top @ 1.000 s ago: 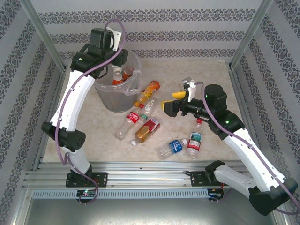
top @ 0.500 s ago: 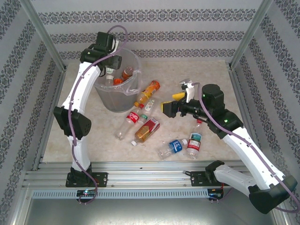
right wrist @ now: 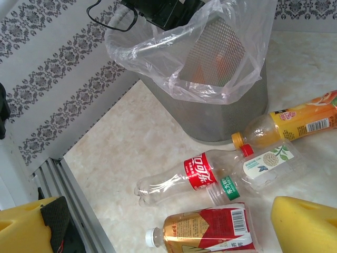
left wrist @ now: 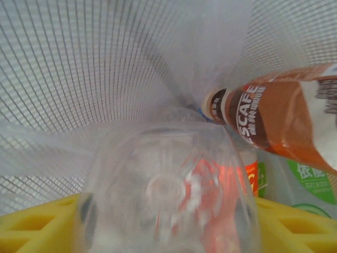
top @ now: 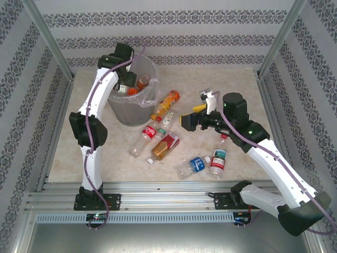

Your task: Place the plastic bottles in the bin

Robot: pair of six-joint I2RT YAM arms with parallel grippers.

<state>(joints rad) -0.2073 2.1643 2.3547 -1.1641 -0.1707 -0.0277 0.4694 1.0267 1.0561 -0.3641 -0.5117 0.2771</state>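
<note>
Since earlier, left gripper [top: 125,83] has dropped into the bin [top: 117,108], far left. Drop step is underway: a clear bottle [left wrist: 168,184] is sitting between its fingers, held or released I cannot tell. Right gripper [top: 192,115] is hanging wide open and empty beside the loose bottles [top: 164,145] mid-table. Next it needs lowering onto one.

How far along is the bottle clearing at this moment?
Done: several bottles lie in the bin, a brown coffee bottle among them. In hand: the left gripper is inside the bin with a clear bottle between its fingers. Left: six bottles lie on the table beside the open right gripper.
</note>
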